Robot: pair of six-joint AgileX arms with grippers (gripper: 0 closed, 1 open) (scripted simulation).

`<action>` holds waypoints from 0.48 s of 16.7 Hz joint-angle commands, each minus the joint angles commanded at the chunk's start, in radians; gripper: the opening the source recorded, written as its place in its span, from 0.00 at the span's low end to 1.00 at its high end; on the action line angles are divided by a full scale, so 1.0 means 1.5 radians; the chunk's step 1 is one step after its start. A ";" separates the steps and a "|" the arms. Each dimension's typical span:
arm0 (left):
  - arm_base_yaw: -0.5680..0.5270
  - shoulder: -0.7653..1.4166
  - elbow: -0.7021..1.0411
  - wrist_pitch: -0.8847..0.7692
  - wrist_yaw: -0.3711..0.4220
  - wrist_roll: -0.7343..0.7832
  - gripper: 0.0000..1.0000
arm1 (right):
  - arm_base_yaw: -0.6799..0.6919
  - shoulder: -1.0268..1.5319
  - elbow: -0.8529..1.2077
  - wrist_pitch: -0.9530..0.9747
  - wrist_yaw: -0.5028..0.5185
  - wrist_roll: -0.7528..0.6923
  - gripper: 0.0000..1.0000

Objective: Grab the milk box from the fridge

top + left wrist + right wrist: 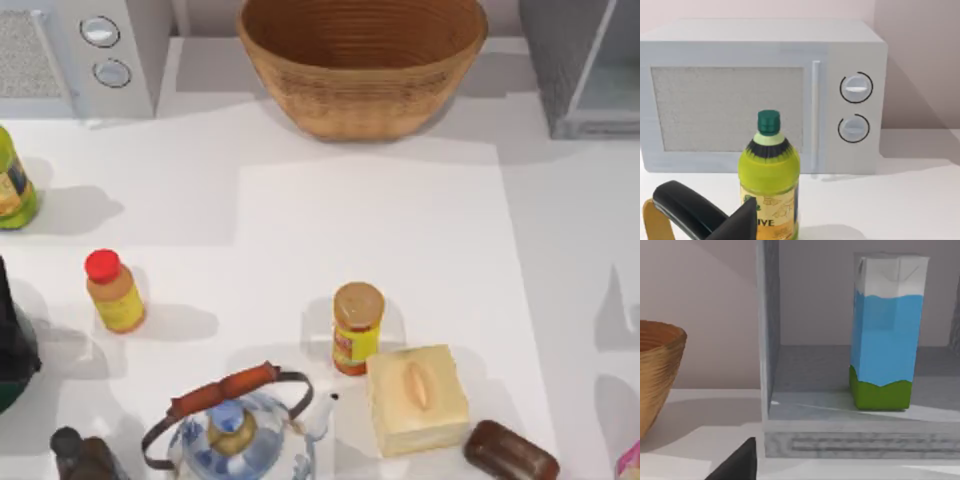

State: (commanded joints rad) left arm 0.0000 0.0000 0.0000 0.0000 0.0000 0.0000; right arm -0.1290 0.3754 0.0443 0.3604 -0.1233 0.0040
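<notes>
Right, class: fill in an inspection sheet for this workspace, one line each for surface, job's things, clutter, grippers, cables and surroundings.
Surface: white table, bare in the middle.
Job's things: milk box stands upright inside the fridge, apart from its walls; fridge at the table's far right corner.
Clutter: woven basket at the back; microwave far left with a green-capped oil bottle before it; red-capped bottle; brown-lidded jar beside a pale yellow block; kettle; brown bar.
Grippers: left finger near the oil bottle; right finger short of the fridge; neither holds anything.
Cables: nothing seen.
Surroundings: plain wall.
</notes>
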 joint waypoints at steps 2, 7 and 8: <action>0.000 0.000 0.000 0.000 0.000 0.000 1.00 | -0.036 0.123 0.013 0.113 -0.035 0.001 1.00; 0.000 0.000 0.000 0.000 0.000 0.000 1.00 | -0.132 0.470 0.046 0.415 -0.127 0.004 1.00; 0.000 0.000 0.000 0.000 0.000 0.000 1.00 | -0.151 0.538 0.052 0.474 -0.145 0.005 1.00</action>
State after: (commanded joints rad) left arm 0.0000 0.0000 0.0000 0.0000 0.0000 0.0000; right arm -0.3553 1.1829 0.1224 1.0709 -0.3411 0.0115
